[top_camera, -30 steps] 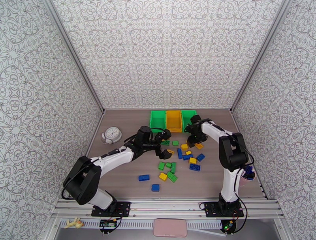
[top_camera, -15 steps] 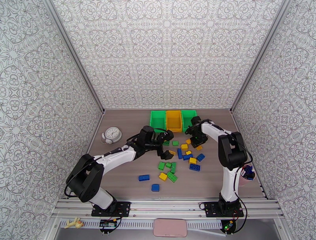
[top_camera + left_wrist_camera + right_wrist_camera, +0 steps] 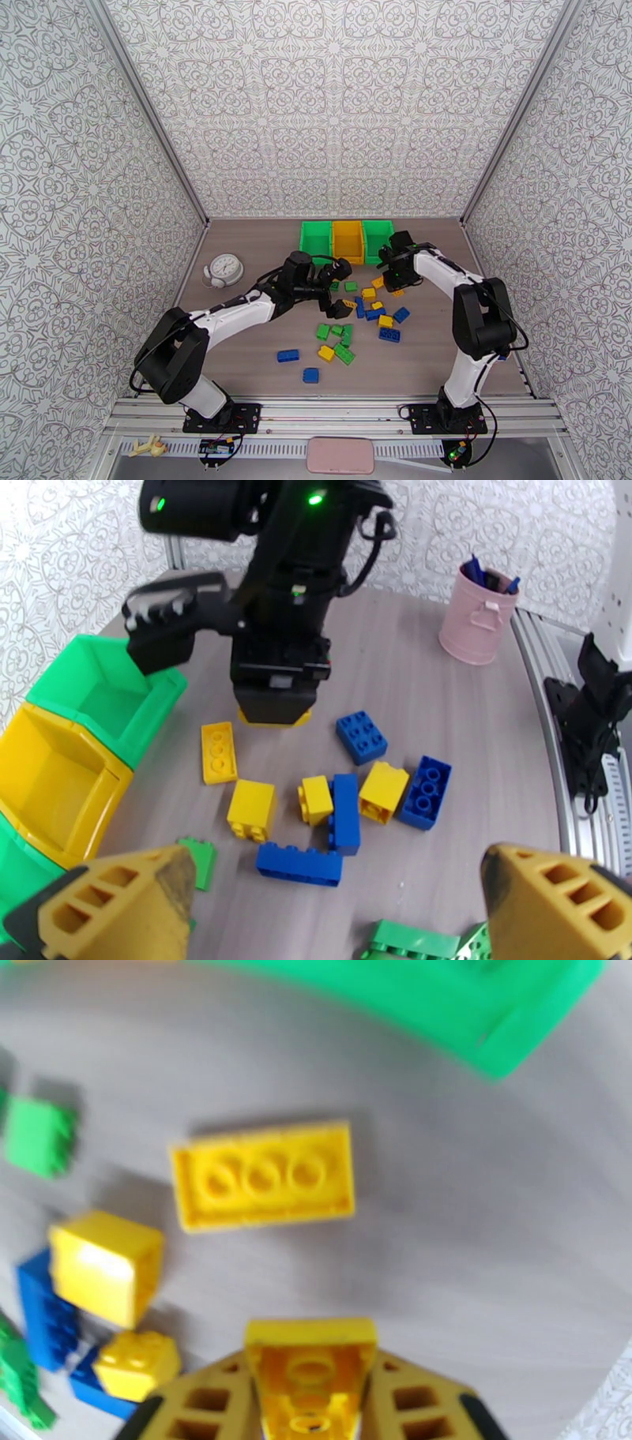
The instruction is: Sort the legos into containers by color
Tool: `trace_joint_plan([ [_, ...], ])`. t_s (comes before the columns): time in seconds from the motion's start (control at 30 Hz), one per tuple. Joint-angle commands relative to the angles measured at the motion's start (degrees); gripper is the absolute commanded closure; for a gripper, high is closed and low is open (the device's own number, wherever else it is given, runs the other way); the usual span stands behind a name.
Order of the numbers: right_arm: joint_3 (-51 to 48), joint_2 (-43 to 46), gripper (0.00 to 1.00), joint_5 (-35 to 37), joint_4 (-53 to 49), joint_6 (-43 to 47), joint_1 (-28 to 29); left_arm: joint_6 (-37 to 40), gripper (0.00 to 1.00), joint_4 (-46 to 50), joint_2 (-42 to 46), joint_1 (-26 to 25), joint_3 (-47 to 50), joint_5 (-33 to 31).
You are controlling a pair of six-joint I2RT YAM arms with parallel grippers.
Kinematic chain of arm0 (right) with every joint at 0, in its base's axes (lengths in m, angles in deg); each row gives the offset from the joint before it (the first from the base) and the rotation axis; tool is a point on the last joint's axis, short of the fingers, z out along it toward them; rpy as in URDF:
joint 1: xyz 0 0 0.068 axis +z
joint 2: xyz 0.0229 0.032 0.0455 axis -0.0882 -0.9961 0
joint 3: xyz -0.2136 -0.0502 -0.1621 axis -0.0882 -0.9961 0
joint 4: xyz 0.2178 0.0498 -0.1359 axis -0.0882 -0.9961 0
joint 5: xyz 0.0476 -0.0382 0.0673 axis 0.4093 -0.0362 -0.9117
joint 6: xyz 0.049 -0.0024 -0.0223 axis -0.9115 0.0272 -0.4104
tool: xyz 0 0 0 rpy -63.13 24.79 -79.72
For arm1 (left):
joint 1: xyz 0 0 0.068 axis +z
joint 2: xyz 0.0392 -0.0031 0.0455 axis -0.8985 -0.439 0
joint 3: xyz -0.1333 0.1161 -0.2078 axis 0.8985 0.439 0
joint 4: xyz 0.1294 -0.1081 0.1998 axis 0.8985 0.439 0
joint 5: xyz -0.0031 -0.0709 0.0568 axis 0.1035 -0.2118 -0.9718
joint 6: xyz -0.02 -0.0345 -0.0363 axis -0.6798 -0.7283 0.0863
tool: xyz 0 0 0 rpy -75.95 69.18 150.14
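Note:
Blue, green and yellow legos [image 3: 371, 306] lie scattered in front of three bins: a green bin [image 3: 316, 237], a yellow bin [image 3: 347, 238] and a second green bin [image 3: 377, 232]. My right gripper [image 3: 393, 280] hangs just before the right green bin, shut on a yellow brick [image 3: 309, 1372]; the left wrist view shows that brick [image 3: 272, 715] under the right gripper's black fingers. An upturned yellow brick [image 3: 265, 1177] lies beside it. My left gripper [image 3: 336, 288] stands open over the pile's left edge, its yellow fingers [image 3: 118, 898] wide apart above a blue brick [image 3: 300, 864].
A white alarm clock [image 3: 225, 268] stands at the left of the table. A pink cup [image 3: 478, 614] holding pens sits near the right edge. Two blue bricks [image 3: 287, 355] and green and yellow ones [image 3: 344, 353] lie nearer the front. Patterned walls enclose three sides.
The left gripper has reached further right toward the pile. The right gripper has shifted slightly to the right with the yellow brick, and its elbow has swung right.

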Motion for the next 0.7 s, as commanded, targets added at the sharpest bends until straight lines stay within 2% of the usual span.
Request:
trace_joint_plan([
  [0.0,-2.10,3.90,0.69,-1.59,10.17,-5.30,-0.38,-3.79,0.00,-5.25,-0.05,-0.77,1.15,-2.56],
  [0.17,-1.36,3.97,0.72,-0.41,19.93,-12.99,-1.05,-5.71,0.00,-7.74,0.41,-1.47,2.14,-5.36],
  [0.3,0.71,1.12,0.77,0.16,27.12,-15.86,-1.60,-6.63,0.00,-8.75,0.98,-1.75,2.77,-6.27],
  [0.67,16.70,-15.01,0.74,-1.51,30.64,-16.47,-2.05,-6.75,0.00,-7.48,3.88,-2.08,5.10,-9.13],
])
